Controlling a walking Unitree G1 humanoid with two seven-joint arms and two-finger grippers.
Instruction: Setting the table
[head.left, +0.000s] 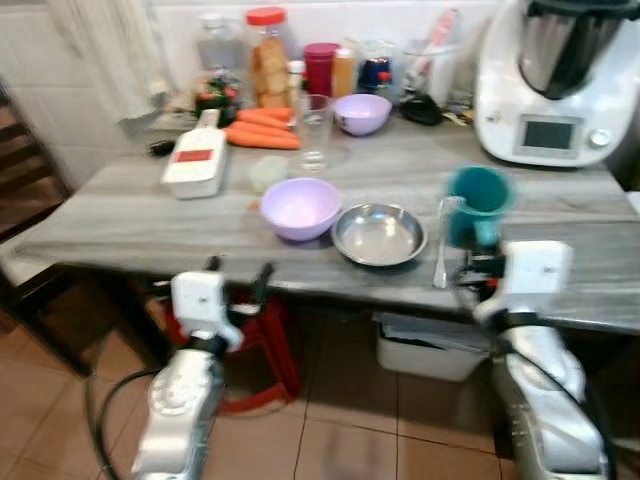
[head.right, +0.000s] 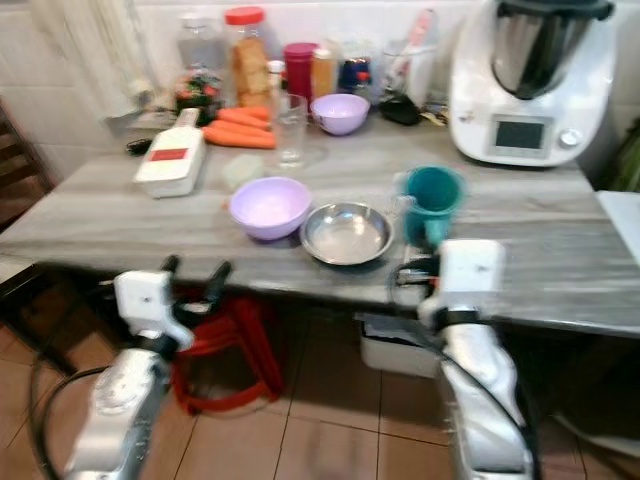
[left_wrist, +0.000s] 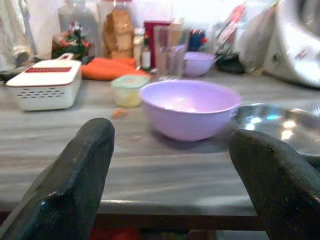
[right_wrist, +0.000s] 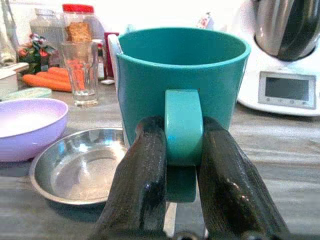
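Observation:
A teal mug (head.left: 478, 205) is held up above the front right of the grey table (head.left: 150, 215), and my right gripper (right_wrist: 182, 150) is shut on its handle (right_wrist: 183, 125). Beside the mug lies a spoon (head.left: 441, 245). A steel plate (head.left: 379, 234) sits left of the mug, with a lilac bowl (head.left: 300, 207) further left. My left gripper (head.left: 238, 272) hangs open just before the table's front edge, facing the lilac bowl (left_wrist: 189, 107), holding nothing.
At the back stand a drinking glass (head.left: 314, 130), a second lilac bowl (head.left: 361, 112), carrots (head.left: 262, 130), jars, and a white kitchen machine (head.left: 555, 80). A white grater box (head.left: 195, 160) lies left. A red stool (head.left: 265, 350) and a white bin (head.left: 425, 345) sit under the table.

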